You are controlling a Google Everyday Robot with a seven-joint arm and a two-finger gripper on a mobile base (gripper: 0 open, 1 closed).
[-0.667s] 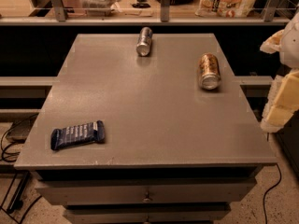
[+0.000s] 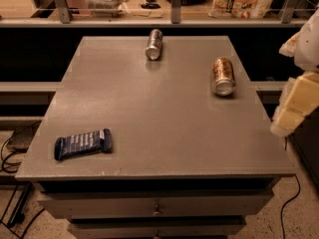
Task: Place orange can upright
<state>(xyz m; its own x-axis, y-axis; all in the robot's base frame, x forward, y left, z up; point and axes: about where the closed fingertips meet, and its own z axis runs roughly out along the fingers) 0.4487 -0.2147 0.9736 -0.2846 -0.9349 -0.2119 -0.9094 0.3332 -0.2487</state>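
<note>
Gripper (image 2: 295,101) hangs off the right edge of the table (image 2: 149,148), wide open, seemingly poised to reach the orange can (image 2: 223,75) lying on its side at far right, not yet upright.

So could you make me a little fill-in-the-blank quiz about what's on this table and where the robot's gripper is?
1. The orange can lies on its ___, not upright.
2. Altogether ___ cans lie on the table, the other being a silver can.
3. The dark blue snack bar lies near the table's front ___ corner.
4. The gripper hovers beyond the table's ___ edge.
Missing words: side; two; left; right.
</note>
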